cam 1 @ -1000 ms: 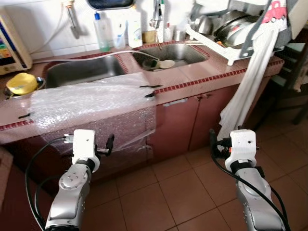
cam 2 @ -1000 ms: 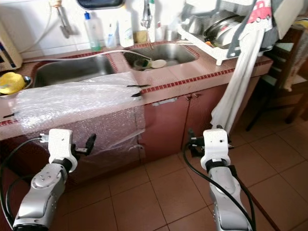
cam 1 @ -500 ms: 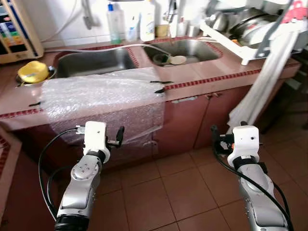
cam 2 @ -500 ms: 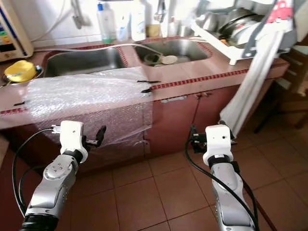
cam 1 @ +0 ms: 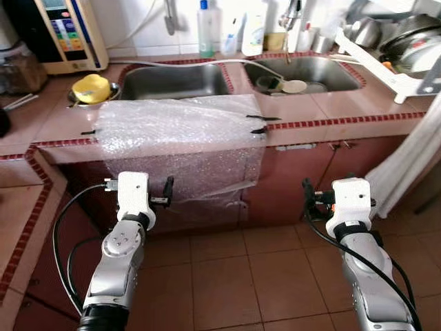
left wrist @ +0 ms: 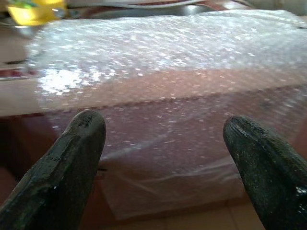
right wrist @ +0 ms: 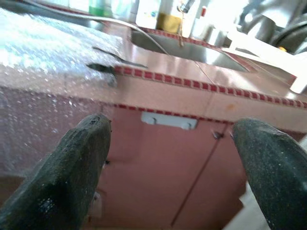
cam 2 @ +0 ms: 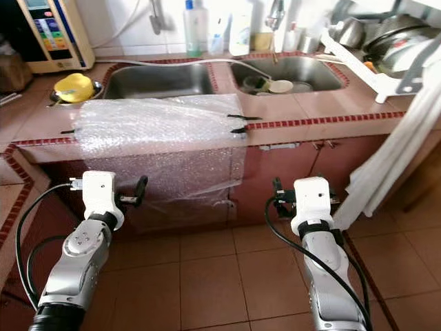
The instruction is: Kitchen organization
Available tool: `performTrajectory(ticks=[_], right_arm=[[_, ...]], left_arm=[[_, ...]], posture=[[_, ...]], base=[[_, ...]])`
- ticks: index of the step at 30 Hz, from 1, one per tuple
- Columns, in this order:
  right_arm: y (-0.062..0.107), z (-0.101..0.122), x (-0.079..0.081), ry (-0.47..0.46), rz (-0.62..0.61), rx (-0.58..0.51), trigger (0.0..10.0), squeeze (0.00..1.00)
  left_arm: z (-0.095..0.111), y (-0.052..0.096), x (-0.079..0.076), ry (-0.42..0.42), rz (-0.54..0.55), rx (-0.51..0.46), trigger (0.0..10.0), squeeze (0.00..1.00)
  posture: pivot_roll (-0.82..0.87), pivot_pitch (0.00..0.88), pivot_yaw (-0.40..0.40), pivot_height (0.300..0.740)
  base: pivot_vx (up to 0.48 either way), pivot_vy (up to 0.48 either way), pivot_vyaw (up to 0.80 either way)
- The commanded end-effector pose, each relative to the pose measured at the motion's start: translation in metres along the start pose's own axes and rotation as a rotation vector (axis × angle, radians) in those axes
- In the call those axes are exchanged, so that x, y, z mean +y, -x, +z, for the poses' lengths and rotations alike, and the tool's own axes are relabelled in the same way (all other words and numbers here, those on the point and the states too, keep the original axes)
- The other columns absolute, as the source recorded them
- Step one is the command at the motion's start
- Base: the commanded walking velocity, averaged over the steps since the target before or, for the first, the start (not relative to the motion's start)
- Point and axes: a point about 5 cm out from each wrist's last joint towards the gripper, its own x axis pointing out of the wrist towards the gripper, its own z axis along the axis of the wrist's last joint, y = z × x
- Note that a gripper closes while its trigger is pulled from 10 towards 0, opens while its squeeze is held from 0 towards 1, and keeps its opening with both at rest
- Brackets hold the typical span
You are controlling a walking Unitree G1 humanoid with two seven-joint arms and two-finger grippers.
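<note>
The robot stands on the tiled floor facing a pink-tiled kitchen counter (cam 1: 324, 110) with a double steel sink, and nothing in the kitchen organization looks begun: both arms are raised in front of the cabinets and neither has reached any object. The left gripper (left wrist: 165, 143) has its two black fingers spread wide with nothing between them, aimed at the sheet of bubble wrap (cam 1: 182, 131) that lies over the counter's front edge, taped at its corners, and hangs down over the cabinet face below the left sink basin (cam 1: 176, 79). The right gripper (right wrist: 177, 153) is likewise wide apart and empty, pointed at the cabinet door (right wrist: 158, 163) under the counter's front edge, to the right of the bubble wrap. The things that seem to need sorting sit where they lie: a yellow bowl-like object (cam 1: 91, 87) on the counter just left of the left basin, a small plate and other dishes (cam 1: 295, 86) in the right sink basin, and a row of bottles (cam 1: 205, 31) along the counter's back edge against the wall. A white dish rack (cam 1: 393, 58) loaded with pots stands at the counter's right end, with a pale cloth (cam 1: 420, 165) hanging down past the right front corner. A microwave oven stands at the back left corner. By my reading, all the work is left: the robot is near the counter but must yet close in and pick a first item.
</note>
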Motion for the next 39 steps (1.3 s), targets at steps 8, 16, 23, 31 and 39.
performTrajectory(ticks=[8, 16, 23, 31, 39], right_arm=[[-0.0025, 0.0000, 0.0014, -0.027, 0.009, -0.007, 10.0, 0.00], [-0.0019, -0.0007, 0.0013, -0.031, 0.009, -0.004, 10.0, 0.00], [-0.0018, -0.0009, 0.0016, -0.032, 0.009, -0.004, 10.0, 0.00], [-0.0007, -0.0018, 0.0012, -0.037, 0.002, 0.000, 10.0, 0.00], [-0.0002, -0.0012, -0.0004, -0.035, -0.007, -0.010, 10.0, 0.00]], left_arm=[[-0.0027, -0.0008, 0.0056, -0.018, 0.024, 0.012, 10.0, 0.00], [-0.0042, -0.0004, 0.0053, -0.016, 0.023, 0.019, 10.0, 0.00], [-0.0049, 0.0001, 0.0055, -0.016, 0.022, 0.024, 10.0, 0.00], [-0.0049, 0.0002, 0.0055, -0.027, 0.021, 0.021, 10.0, 0.00], [0.0045, -0.0025, 0.0028, -0.057, 0.029, -0.044, 10.0, 0.00]], posture=[[0.00, 0.000, 0.026, 0.740], [0.00, 0.000, 0.024, 0.740], [0.00, 0.000, 0.026, 0.740], [0.00, 0.000, 0.029, 0.740], [0.00, 0.000, 0.031, 0.740]], base=[[0.000, 0.000, 0.40], [0.000, 0.297, 0.00], [0.000, 0.386, 0.00], [0.000, 0.276, 0.00], [0.000, 0.000, 0.00]])
